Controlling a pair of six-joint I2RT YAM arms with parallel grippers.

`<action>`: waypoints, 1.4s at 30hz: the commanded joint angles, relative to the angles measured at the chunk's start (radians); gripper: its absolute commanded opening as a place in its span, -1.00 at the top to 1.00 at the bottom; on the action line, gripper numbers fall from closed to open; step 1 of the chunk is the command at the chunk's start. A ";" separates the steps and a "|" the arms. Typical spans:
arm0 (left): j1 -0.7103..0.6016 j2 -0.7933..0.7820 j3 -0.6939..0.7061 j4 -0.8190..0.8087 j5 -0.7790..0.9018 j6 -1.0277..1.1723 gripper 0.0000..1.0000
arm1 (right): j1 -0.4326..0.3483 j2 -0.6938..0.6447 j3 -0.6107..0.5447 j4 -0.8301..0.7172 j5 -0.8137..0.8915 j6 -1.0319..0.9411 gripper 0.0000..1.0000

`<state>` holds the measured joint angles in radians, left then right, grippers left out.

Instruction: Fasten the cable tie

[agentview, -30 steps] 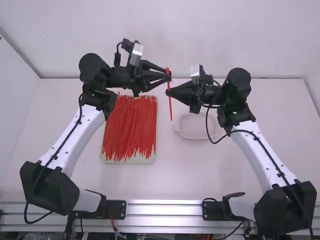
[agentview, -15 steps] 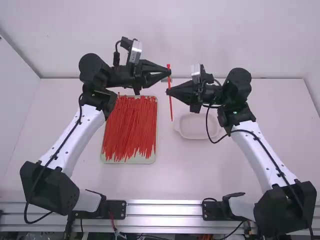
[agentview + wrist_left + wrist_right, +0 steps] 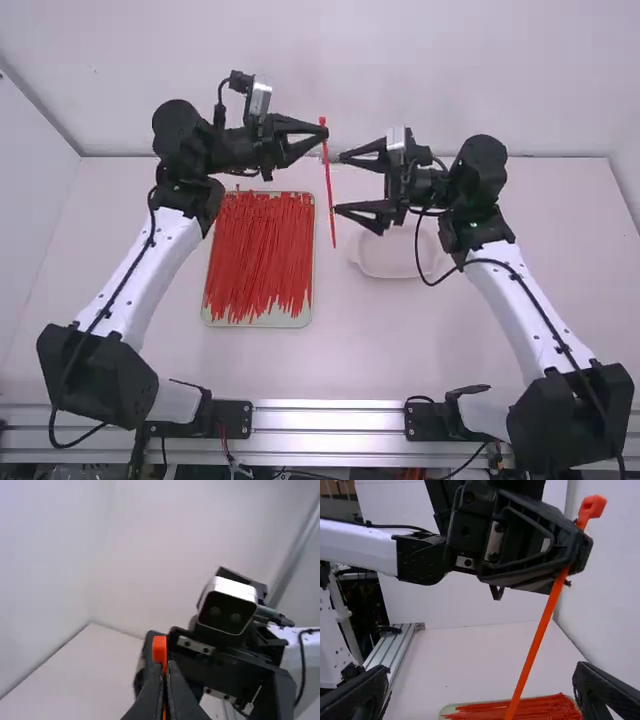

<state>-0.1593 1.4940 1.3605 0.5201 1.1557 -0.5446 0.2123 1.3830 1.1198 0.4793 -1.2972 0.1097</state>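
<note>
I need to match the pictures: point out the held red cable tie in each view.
High view: the cable tie hangs upright between the arms, gripped just below its head by the left gripper.
Left wrist view: its head pokes up between the jaws.
Right wrist view: it slants from upper right down to the bottom edge.
Shared landmark: the left gripper clamped under the tie's head.

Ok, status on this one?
Left gripper shut on tie, held aloft. Right gripper open beside it. Tie unlooped. Nothing in the way.

Left tool (image 3: 568, 565) pinches red cable tie (image 3: 541, 630) dangling over tie pile (image 3: 545, 710); right tool (image 3: 477, 692) spread wide.
</note>
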 commanded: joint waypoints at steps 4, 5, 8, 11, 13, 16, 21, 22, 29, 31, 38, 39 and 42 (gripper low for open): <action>0.042 0.024 0.021 -0.100 -0.076 0.055 0.96 | -0.012 0.003 -0.007 0.004 -0.174 -0.177 -0.96; 0.045 0.031 0.021 -0.108 -0.072 0.051 0.96 | -0.011 0.003 -0.007 0.004 -0.177 -0.197 -0.96; 0.048 0.060 0.021 -0.132 -0.073 0.017 0.96 | -0.012 0.003 -0.010 -0.002 -0.172 -0.221 -0.96; 0.068 0.087 0.021 -0.158 -0.069 -0.052 0.96 | -0.012 0.003 -0.010 -0.050 -0.164 -0.220 -0.96; 0.093 0.109 0.021 -0.176 -0.021 -0.148 0.96 | -0.013 0.003 -0.010 -0.088 -0.142 -0.222 -0.96; 0.112 0.129 0.021 -0.175 0.032 -0.251 0.96 | -0.031 0.003 -0.011 -0.101 -0.146 -0.223 -0.96; 0.151 0.138 0.020 -0.225 0.088 -0.391 0.95 | -0.067 0.003 -0.021 -0.098 -0.145 -0.348 -0.96; 0.153 0.138 0.020 -0.237 0.088 -0.404 0.95 | -0.071 0.003 -0.024 -0.099 -0.146 -0.388 -0.96; 0.151 0.138 0.020 -0.356 0.093 -0.610 0.96 | -0.068 0.003 -0.062 -0.090 -0.146 -0.637 -0.96; 0.143 0.138 0.020 -0.377 0.093 -0.687 0.96 | -0.062 0.003 -0.071 -0.090 -0.147 -0.706 -0.96; 0.141 0.138 0.020 -0.411 0.108 -0.865 0.96 | -0.015 0.003 -0.096 -0.091 -0.175 -1.065 -0.96; 0.138 0.138 0.020 -0.408 0.121 -0.887 0.95 | -0.006 0.003 -0.102 -0.090 -0.177 -1.133 -0.96; 0.143 0.138 0.020 -0.408 0.148 -0.906 0.96 | 0.013 0.003 -0.114 -0.090 -0.177 -1.266 -0.96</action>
<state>-0.0124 1.6306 1.3605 0.1085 1.2572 -1.3937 0.2153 1.3846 1.0214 0.3866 -1.4532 -0.9691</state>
